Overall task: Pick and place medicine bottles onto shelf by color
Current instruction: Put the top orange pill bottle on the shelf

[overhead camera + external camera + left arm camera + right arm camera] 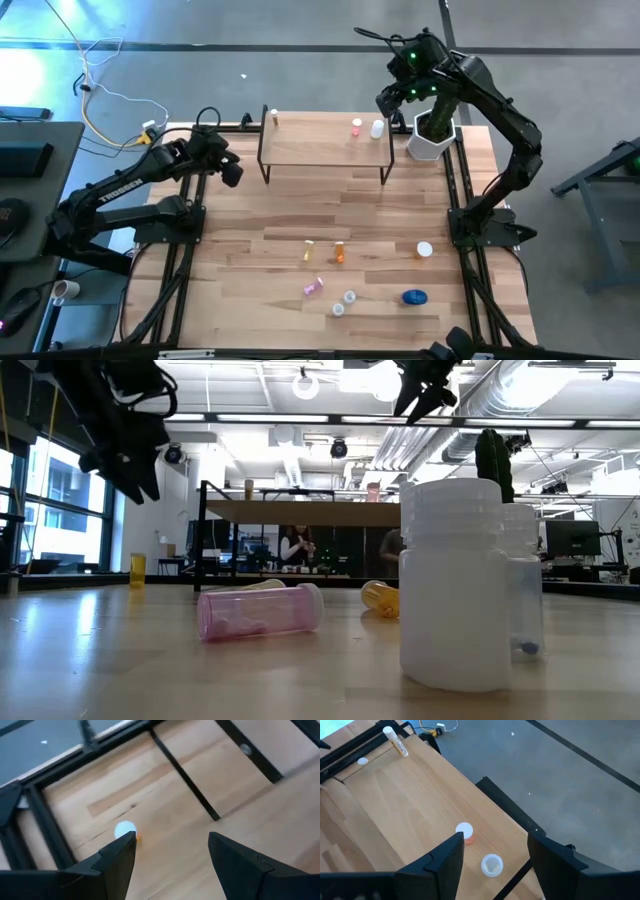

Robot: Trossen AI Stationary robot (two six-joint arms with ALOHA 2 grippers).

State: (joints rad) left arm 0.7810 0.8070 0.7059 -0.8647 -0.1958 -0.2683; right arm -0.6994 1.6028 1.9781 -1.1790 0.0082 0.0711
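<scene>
While both arms hover with jaws apart and empty, the shelf (325,140) stands along the tabletop's far edge.

Left gripper (231,172) hangs off the shelf's left end, right gripper (389,101) above its right end. On the shelf: a yellowish bottle (274,118) at the left end, a pink bottle (356,127) and white bottle (377,128) at the right. Remaining bottles, including the blue jar (415,297), lie scattered toward the tabletop's near edge, except an orange one standing near the far left corner.

Shelf (325,146) at the far side of the bench (250,230), between the left end effector (232,172) and the right end effector (388,102). Three bottles stand on it: one (274,118) nearer the left end effector, two (366,128) below the right. Another stands on the bench left of the shelf, close under the left end effector. Remaining bottles (340,252) lie on the bench before the shelf, well apart from both end effectors.
</scene>
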